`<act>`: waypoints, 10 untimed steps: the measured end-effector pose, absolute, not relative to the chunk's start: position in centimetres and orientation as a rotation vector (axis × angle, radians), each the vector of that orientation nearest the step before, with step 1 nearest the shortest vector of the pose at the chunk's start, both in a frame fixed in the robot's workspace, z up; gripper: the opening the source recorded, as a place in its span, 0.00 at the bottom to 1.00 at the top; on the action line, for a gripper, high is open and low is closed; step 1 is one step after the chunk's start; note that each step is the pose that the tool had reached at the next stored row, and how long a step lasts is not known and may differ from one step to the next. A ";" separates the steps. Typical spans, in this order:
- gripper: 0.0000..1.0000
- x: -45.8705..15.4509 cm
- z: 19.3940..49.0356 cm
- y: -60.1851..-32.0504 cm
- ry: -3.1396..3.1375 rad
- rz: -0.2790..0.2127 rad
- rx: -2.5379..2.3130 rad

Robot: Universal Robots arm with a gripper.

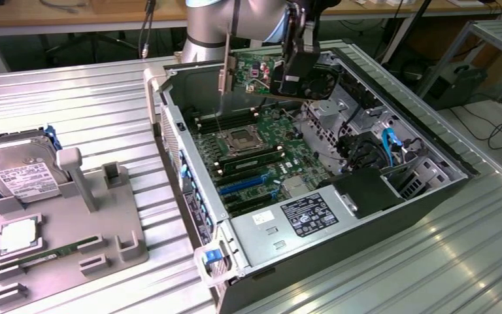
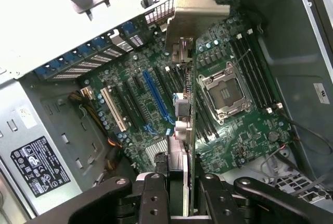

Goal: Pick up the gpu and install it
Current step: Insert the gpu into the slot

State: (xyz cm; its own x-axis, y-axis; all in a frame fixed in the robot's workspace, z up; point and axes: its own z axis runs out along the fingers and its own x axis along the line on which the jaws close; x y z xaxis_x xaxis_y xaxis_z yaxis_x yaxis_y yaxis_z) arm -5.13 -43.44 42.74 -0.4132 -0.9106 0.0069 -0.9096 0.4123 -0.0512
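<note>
The gpu (image 1: 255, 72), a green card with a black fan block and a silver end bracket, hangs in the air above the open computer case (image 1: 425, 154). My gripper (image 1: 293, 77) is shut on the card's fan end, and the bracket stands upright toward the side of the case with the slot openings. In the wrist view the gpu (image 2: 186, 125) appears edge-on between my two black fingers (image 2: 155, 195), hovering over the motherboard (image 2: 244, 130) beside the long blue slot (image 2: 156, 96) and the CPU socket (image 2: 223, 91).
The case lies on its side on a ribbed metal table (image 1: 85, 98), with the power supply (image 1: 308, 212) at its near end. On the exterior view's left, a grey fixture (image 1: 102, 222) holds a hard drive (image 1: 16, 173), a CPU (image 1: 20, 235) and a RAM stick (image 1: 50, 255).
</note>
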 end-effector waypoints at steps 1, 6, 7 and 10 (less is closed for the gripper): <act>0.28 -5.1 42.7 -43.4 2.614 -0.073 -1.701; 0.28 -5.1 42.7 -43.4 2.572 -0.072 -1.763; 0.28 -5.1 42.7 -43.4 2.565 -0.071 -1.773; 0.28 -5.1 42.7 -43.4 2.543 -0.070 -1.803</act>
